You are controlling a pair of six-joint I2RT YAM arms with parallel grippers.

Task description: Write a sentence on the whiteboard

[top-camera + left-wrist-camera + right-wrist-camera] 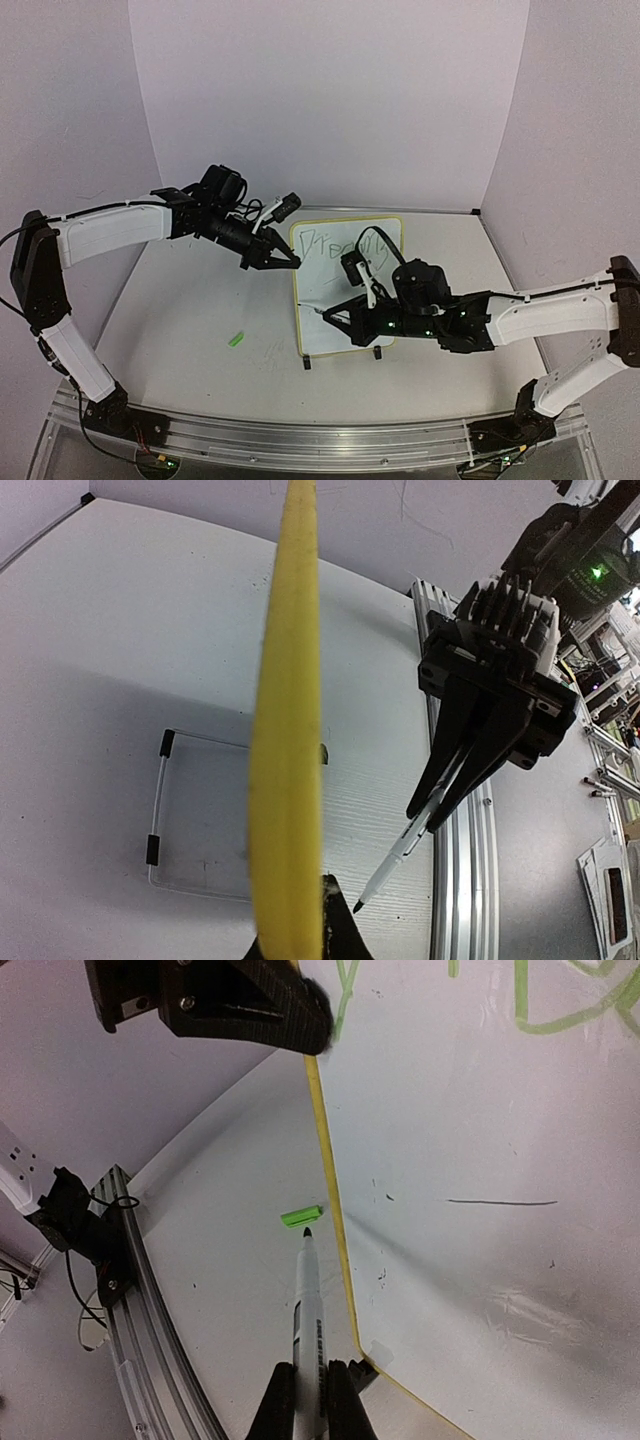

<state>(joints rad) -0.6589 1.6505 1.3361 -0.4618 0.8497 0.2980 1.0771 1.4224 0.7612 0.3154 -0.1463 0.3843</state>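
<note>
The left gripper (287, 259) clamps the small yellow-framed whiteboard (345, 295), the right gripper (332, 316) pinches a white-barrelled marker (308, 1310); only one scrawly green line (335, 244) of letters is written

Remote view, as I see it: green marker cap (236, 339) lying on white table (170, 290), about 7 o'clock from centre; aluminium rail (300, 437) along 6 o'clock edge.

The whiteboard (332, 280) stood upright mid-table, walling off the centre. The left gripper (286, 259), clamped on its upper left edge, blocked that corner. The right gripper (333, 318), closed on a marker (306, 1300), filled the space before the lower left face. Left of the board lay open table (190, 290), broken only by a small green cap (236, 339).
</note>
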